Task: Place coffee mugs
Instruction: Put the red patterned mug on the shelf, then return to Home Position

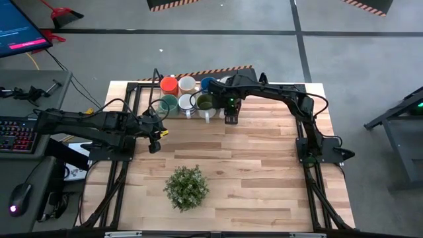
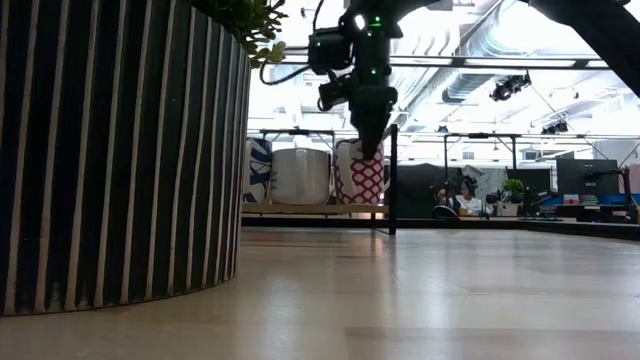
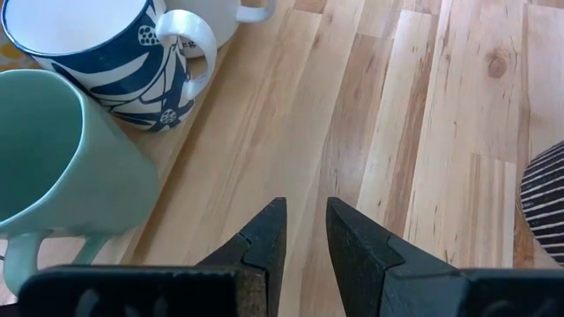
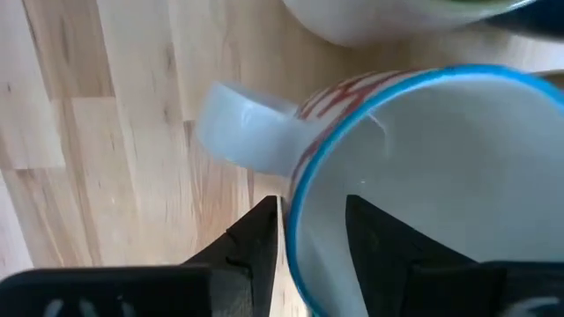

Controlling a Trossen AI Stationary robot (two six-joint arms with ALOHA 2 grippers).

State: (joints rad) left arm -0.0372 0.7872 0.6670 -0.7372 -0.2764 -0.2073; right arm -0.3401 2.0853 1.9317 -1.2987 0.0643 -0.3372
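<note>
I am holding my right hand (image 4: 310, 204) over the red-patterned mug (image 4: 423, 176) with the blue rim. One finger is hanging outside its wall and the other inside, just beside the handle (image 4: 242, 132). The fingers are standing apart and are not squeezing the wall. This mug is standing upright on a raised wooden shelf, in the cluster of mugs at the worktop's far edge. Its mouth is facing up, its long axis is running vertical, and its handle is pointing sideways, level with the wood.

My left hand (image 3: 306, 207) is waiting well above bare wood, fingers parted a little and gripping nothing, near the teal mug (image 3: 62, 167) and the blue-and-white mug (image 3: 115, 62). Both are standing upright too. The potted plant (image 1: 186, 187) is sitting well apart from them.
</note>
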